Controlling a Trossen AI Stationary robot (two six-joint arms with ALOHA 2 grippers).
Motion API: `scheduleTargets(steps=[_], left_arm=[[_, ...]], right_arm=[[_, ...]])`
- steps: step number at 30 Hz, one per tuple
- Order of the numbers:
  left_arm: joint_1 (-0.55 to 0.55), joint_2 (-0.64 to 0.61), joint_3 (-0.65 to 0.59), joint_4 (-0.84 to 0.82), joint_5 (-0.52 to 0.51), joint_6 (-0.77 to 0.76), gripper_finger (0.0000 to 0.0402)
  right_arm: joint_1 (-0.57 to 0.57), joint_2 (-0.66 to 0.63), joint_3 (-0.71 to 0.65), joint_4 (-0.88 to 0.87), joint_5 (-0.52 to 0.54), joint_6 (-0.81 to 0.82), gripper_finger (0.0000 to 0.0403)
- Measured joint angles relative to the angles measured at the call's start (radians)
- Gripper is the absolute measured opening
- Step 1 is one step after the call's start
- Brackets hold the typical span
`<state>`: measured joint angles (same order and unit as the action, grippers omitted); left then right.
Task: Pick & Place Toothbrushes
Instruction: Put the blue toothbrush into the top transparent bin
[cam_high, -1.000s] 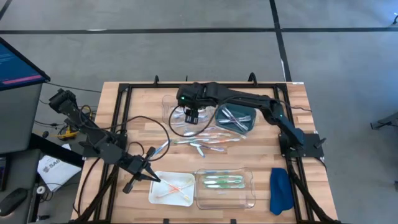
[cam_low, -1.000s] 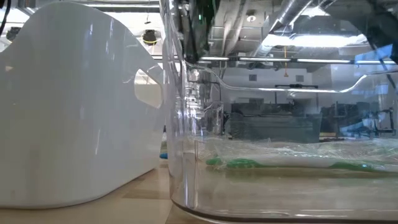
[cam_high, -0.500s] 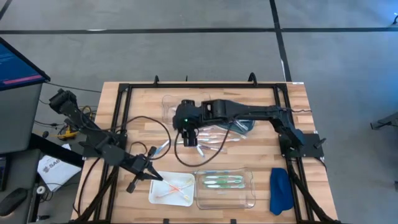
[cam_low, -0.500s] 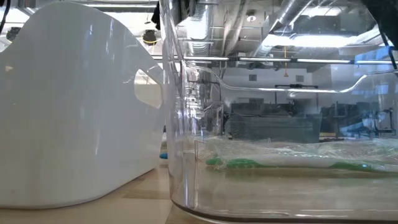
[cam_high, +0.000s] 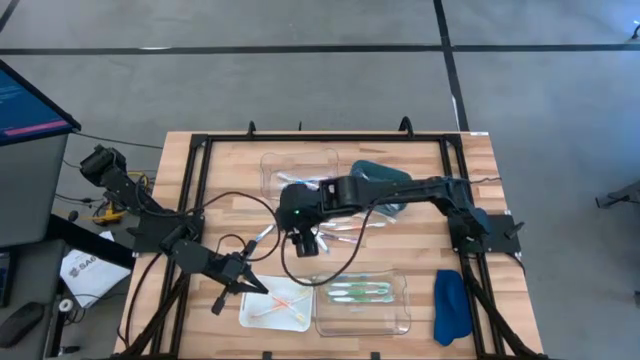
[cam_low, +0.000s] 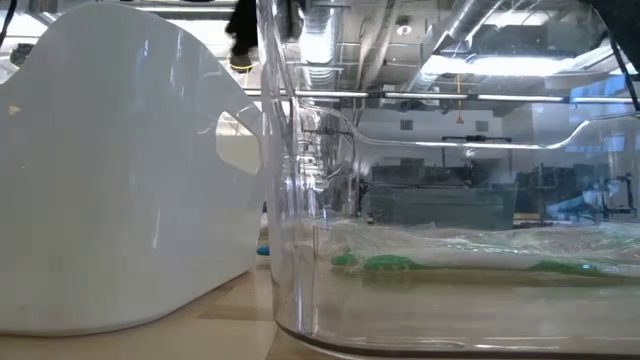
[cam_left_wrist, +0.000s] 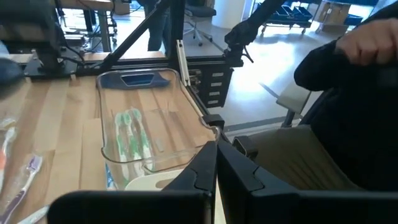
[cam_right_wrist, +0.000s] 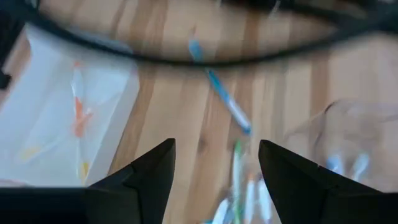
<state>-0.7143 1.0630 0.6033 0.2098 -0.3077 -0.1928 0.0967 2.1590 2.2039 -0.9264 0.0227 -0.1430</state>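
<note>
**A:** Where is the right hand (cam_high: 306, 242)?

**B:** Mid-table, fingers spread and empty, above the loose toothbrushes (cam_high: 335, 228). One light blue brush (cam_right_wrist: 228, 106) lies just ahead of it, long axis slanting toward the clear tray (cam_high: 405, 292) at the near edge.

**A:** And the left hand (cam_high: 254, 287)?

**B:** Pinched shut, holding nothing, at the white tray's (cam_high: 250, 312) far-left corner. The right is nearer the pile, so I'd expect it to do the picking

Even bright light; right wrist view motion-blurred
</note>
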Motion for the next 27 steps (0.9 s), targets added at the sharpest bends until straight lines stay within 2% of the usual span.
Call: scheduleTargets(steps=[7,9,15,21,27], left_arm=[[0.0,0.0,0.0,0.001,-0.011,-0.007,0.0003],[0.0,0.0,0.0,0.001,-0.03,-0.004,0.0003],[0.017,-0.001,0.0,0.003,-0.063,0.003,0.0003],[0.081,-0.001,0.0,0.018,-0.066,0.035,0.0003],[0.17,-0.001,0.0,0.015,-0.104,0.03,0.0003]], right_arm=[[-0.003,-0.04,-0.202,0.096,0.0,0.054,0.0225],[-0.005,-0.08,-0.275,0.189,0.0,0.062,0.0225],[-0.012,-0.282,-0.583,0.455,0.0,0.074,0.0225],[-0.041,-0.503,-0.874,0.744,0.001,0.054,0.0225],[-0.093,-0.67,-1.011,0.804,0.002,0.025,0.0225]])
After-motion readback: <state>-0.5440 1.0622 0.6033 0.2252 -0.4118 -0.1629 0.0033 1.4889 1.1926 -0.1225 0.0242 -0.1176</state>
